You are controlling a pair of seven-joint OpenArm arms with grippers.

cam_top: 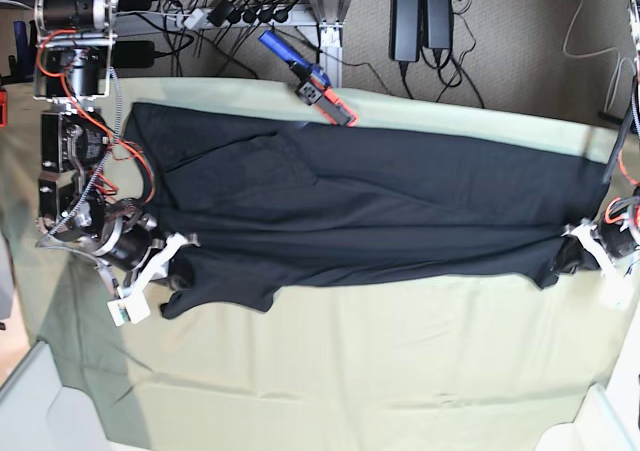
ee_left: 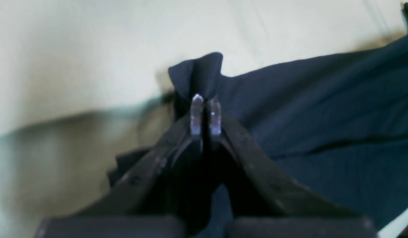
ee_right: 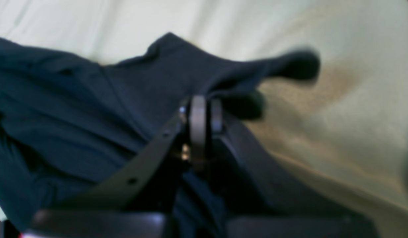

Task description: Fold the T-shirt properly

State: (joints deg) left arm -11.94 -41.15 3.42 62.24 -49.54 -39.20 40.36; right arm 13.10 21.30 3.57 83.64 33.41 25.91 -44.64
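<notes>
**Both arms pinch the shirt's near corners, stretched wide across the table**

On the left of the base view stands the right arm. Its right gripper [cam_top: 165, 254] is pressed together on a corner of the T-shirt [cam_top: 360, 206]; the right wrist view shows the jaws closed flat with dark cloth caught between them and a loose flap sticking out past the tips. Cloth bunches a little just beside that grip, with a small tongue of fabric hanging toward the near edge.

Moving across, the shirt lies as one long black band on the pale green cloth [cam_top: 350, 371] that covers the table. Only its plain side shows; no print is visible. Its far edge runs close to the back of the table, where a blue and orange tool [cam_top: 310, 79] rests just beyond it. Soft ridges run lengthwise through the middle, so the fabric looks pulled fairly taut between the arms rather than lying slack.

At the right edge of the base view, the left gripper [cam_top: 590, 243] is likewise clamped shut on the opposite corner; its wrist view shows a peak of cloth rising between the closed tips.

This looks to me like the end of a lengthwise fold, both near corners carried over and ready to let go. The next move would call for opening both grippers to release the corners where they are.
</notes>
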